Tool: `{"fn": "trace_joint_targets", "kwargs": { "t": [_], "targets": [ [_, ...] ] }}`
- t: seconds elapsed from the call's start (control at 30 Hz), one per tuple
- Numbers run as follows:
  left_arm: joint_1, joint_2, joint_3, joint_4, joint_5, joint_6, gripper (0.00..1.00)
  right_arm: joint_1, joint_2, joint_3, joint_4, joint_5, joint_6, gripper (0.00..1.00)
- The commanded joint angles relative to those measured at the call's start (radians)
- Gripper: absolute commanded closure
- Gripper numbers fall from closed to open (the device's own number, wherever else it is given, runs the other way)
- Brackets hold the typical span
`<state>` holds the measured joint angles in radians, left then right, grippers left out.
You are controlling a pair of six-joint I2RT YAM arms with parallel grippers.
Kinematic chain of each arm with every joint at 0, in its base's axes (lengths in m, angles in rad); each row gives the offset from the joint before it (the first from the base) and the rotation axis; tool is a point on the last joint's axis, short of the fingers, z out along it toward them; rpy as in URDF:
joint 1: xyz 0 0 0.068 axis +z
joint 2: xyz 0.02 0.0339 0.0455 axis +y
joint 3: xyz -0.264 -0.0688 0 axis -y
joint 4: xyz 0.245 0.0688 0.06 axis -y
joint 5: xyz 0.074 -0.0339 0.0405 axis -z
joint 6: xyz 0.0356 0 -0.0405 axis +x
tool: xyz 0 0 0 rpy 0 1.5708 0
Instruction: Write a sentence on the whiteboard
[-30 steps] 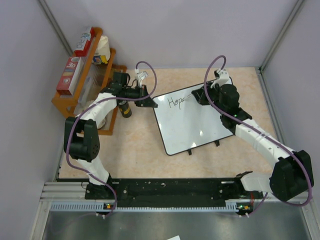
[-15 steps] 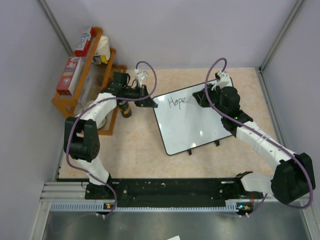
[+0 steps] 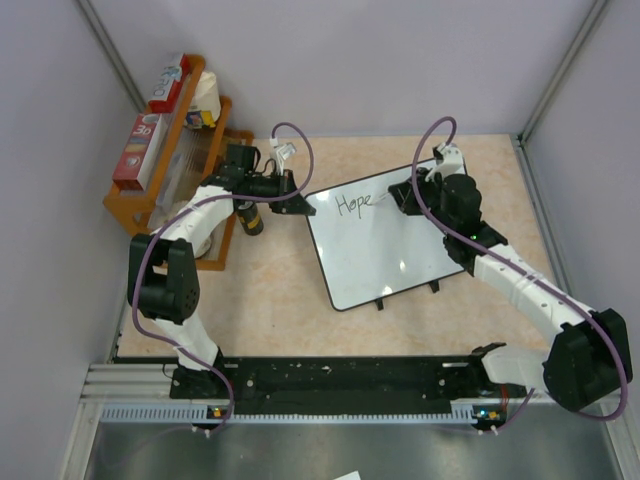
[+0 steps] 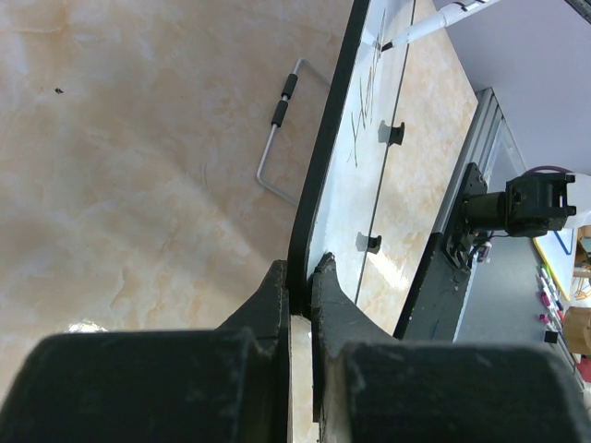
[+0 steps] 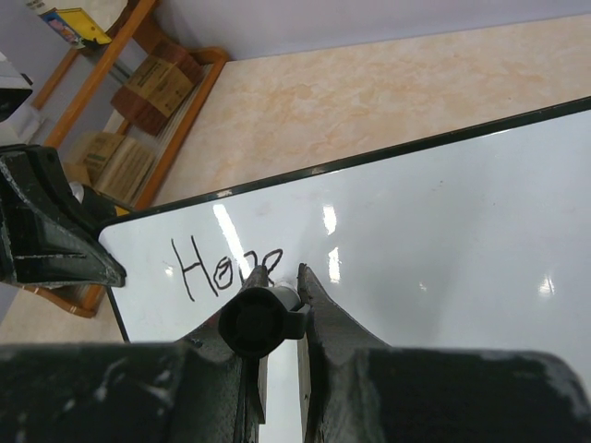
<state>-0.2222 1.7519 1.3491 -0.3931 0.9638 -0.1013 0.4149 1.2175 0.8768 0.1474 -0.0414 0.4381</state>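
Mid-table, slightly right: large glossy white black-rimmed whiteboard [image 3: 385, 250]. The dark handwritten sentence [image 3: 353, 204] reads "Hope" near its far-left corner. Left gripper [image 4: 297, 272] clamped on that corner's rim, right gripper [image 5: 280, 274] clamped on white marker [image 4: 434, 18]. Use light steady tip pressure, write rightward.

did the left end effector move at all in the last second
No. The left end effector stays clamped on the whiteboard corner, at the same spot beside the wooden rack.
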Motion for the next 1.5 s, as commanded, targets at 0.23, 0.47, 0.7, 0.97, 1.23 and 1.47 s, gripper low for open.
{"fn": "trace_joint_targets", "kwargs": {
  "t": [0.23, 0.47, 0.7, 0.97, 1.23, 1.47],
  "targets": [
    [-0.060, 0.020, -0.050, -0.049, -0.203, 0.212, 1.00, -0.007, -0.032, 0.031, 0.023, 0.046, -0.003, 1.00],
    [-0.060, 0.018, -0.048, -0.043, -0.204, 0.203, 1.00, -0.007, -0.111, 0.025, 0.040, 0.005, 0.021, 1.00],
    [-0.060, 0.012, -0.056, -0.009, -0.201, 0.184, 0.89, -0.007, -0.171, 0.053, 0.003, -0.048, 0.017, 1.00],
    [-0.060, -0.020, -0.064, 0.062, -0.223, 0.130, 0.54, -0.008, -0.222, 0.044, -0.035, -0.051, 0.011, 1.00],
    [-0.060, -0.089, -0.117, 0.143, -0.309, 0.101, 0.29, -0.008, -0.243, 0.039, -0.049, -0.051, -0.002, 1.00],
    [-0.059, -0.221, -0.228, 0.301, -0.317, -0.044, 0.01, -0.008, -0.274, 0.031, -0.080, -0.071, -0.012, 1.00]
  ]
}}
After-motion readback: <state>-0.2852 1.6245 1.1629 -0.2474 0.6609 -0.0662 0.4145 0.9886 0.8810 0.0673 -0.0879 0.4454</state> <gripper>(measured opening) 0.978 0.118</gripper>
